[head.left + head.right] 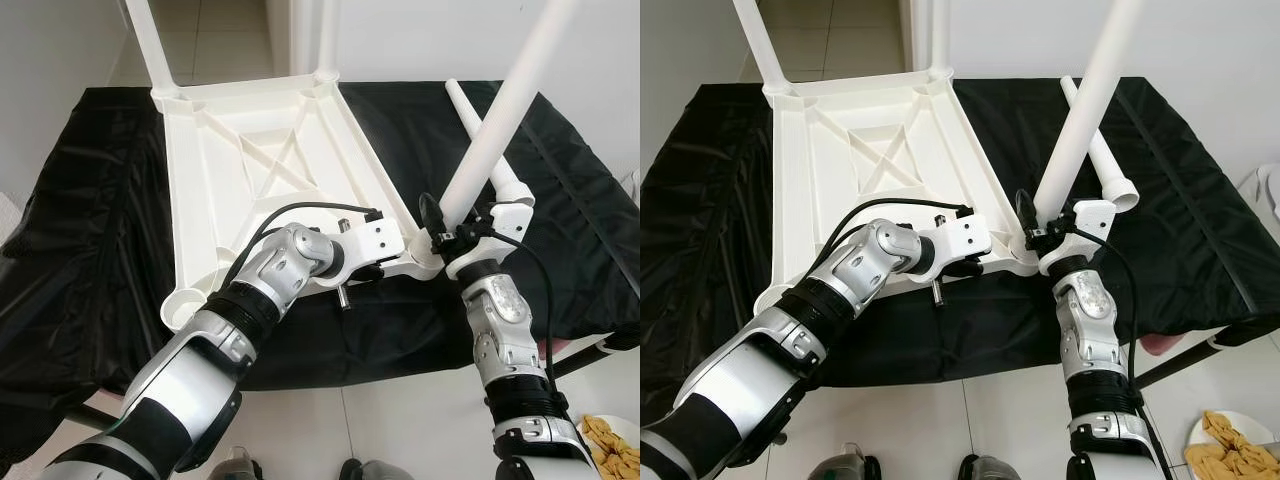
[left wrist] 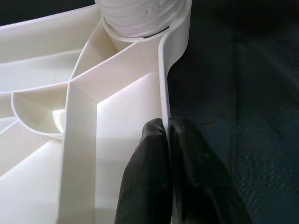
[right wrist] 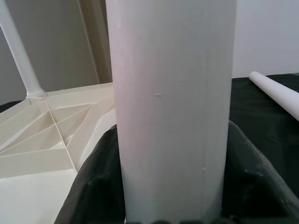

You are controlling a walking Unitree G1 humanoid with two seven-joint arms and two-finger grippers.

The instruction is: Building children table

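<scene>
white spare leg (image 1: 483, 139) lies beside upturned table (image 1: 262, 165).

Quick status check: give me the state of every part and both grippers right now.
Tabletop: upside down on black cloth.
Far legs: fitted, upright.
Near-right leg: seated in corner socket, tilted.
Spare leg: lying loose.
Left gripper: pinching tabletop rim.
Right gripper: clamped on near-right leg.

no readable text, labels or numbers

Left gripper (image 2: 167, 140) fingers pinched shut — right gripper (image 3: 173, 186) fingers clamped, both arms reaching forward.
</scene>
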